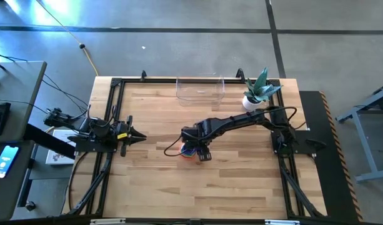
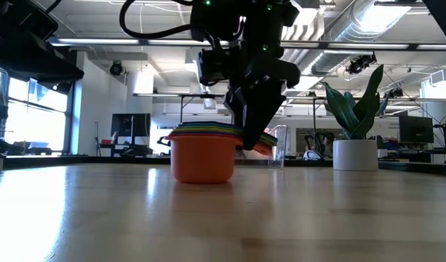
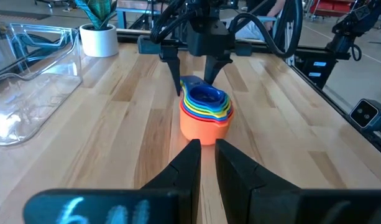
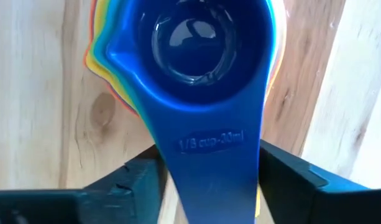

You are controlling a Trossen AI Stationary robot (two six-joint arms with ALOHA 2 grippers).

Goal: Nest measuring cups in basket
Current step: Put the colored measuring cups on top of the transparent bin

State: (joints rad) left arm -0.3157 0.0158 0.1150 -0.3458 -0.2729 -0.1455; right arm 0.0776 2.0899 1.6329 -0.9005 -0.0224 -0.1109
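Observation:
The measuring cups (image 3: 206, 115) stand nested in one stack at the middle of the table (image 1: 228, 181), on the base of the orange cup (image 2: 202, 161), with a blue cup (image 4: 196, 50) on top. My right gripper (image 4: 209, 180) comes down from above, open, with one finger on each side of the stacked handles. The clear basket (image 1: 200, 89) stands at the table's far edge with nothing in it. My left gripper (image 3: 206, 155) waits at the table's left side, shut and pointing at the stack. My right gripper has its fingers (image 4: 277, 177) close on both sides of the blue cup's flat handle (image 4: 209, 143), across it and pointing down. Whether they touch the handle I cannot tell. The stack stands upright on the table.
A white plant pot (image 1: 250, 102) with a green plant stands at the far right, beside the basket. Bare wood lies all around the stack. Black frame rails run along the table's left, right and far edges.

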